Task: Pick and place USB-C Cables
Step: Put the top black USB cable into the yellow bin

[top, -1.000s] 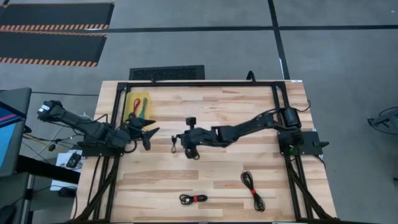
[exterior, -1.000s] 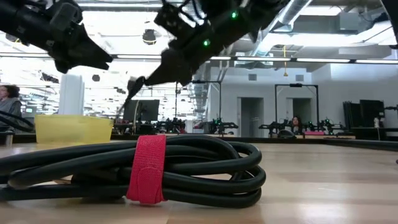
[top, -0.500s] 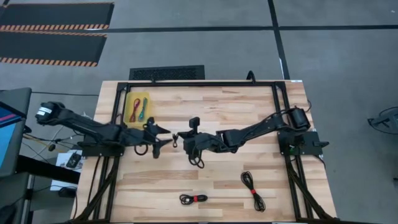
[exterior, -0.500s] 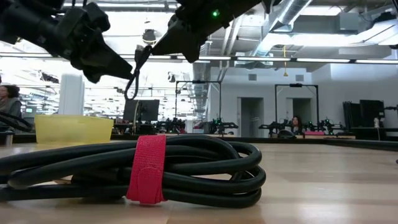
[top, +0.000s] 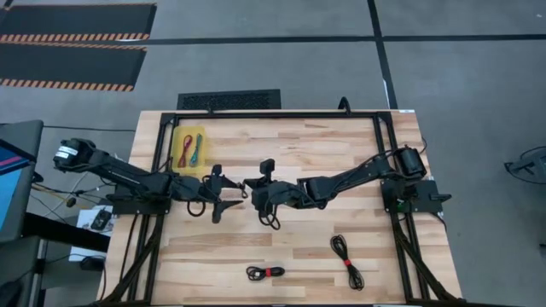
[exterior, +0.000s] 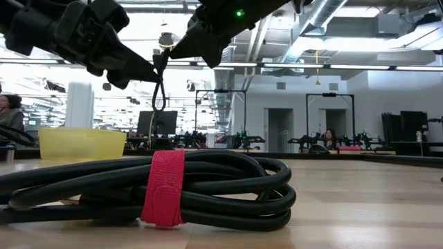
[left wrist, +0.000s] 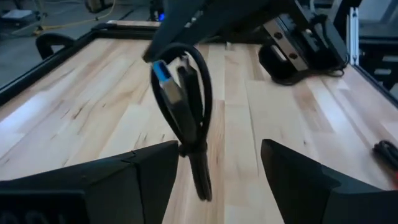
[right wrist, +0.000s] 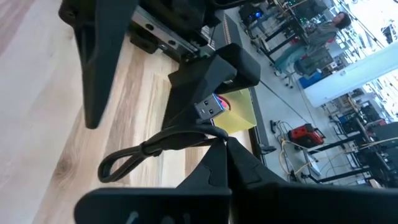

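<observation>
**Two hands meet over the middle of the worktop, a black cable between them**

The right hand (top: 249,187) is clenched on a plain black cable (left wrist: 186,118), holding it in the air above the centre of the worktop (top: 341,153). In the right wrist view its fingers close on the bundle just behind a connector with a blue insert, and the loop of the cable (right wrist: 155,152) sticks out free to one side. In the low view the same loop (exterior: 159,86) hangs down from the fingertips, clear of the wood.

The left hand (top: 229,194) faces it from the nine o'clock side, fingers partly open and grasping nothing. In the left wrist view the cable hangs between the two dark fingers (left wrist: 155,171), nearer one of them; whether it touches that finger cannot be told.

A yellow tray (top: 181,135) sits at about ten o'clock on the worktop, with a maroon-red cable (top: 184,151) and a teal-blue cable (top: 196,151) lying in it side by side.

Two black cables with red ties lie near the six o'clock edge: one (top: 265,273) a small coil at six, the other (top: 346,259) stretched longer, toward five o'clock. The first fills the foreground of the low view (exterior: 145,190), its red tie upright around the bundle.
</observation>
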Controlling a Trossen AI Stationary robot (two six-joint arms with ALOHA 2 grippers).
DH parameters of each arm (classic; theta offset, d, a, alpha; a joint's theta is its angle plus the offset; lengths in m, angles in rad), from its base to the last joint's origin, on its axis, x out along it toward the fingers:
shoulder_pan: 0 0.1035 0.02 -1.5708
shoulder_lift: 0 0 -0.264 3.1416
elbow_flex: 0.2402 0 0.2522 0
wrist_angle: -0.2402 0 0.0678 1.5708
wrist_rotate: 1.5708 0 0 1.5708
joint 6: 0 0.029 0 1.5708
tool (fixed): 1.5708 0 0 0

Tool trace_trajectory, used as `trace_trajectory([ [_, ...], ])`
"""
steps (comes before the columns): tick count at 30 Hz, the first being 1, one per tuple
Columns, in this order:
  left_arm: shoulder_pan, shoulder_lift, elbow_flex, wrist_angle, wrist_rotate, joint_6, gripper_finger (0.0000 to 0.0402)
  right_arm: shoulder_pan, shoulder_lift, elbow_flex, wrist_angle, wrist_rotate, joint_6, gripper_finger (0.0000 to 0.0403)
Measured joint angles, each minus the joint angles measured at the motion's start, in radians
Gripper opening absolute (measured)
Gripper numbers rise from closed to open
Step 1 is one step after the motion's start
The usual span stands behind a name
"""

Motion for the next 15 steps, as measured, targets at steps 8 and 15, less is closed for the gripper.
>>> trace_trajectory([
  [8,0.044,-0.001,0.000,0.026,-0.053,-0.014,0.0174,0.003,0.000,0.000,0.027,0.002,0.003,0.0001],
  [15,0.083,-0.001,0.000,0.025,-0.054,-0.038,0.0138,0.000,0.000,0.000,0.055,0.026,0.037,0.0001],
])
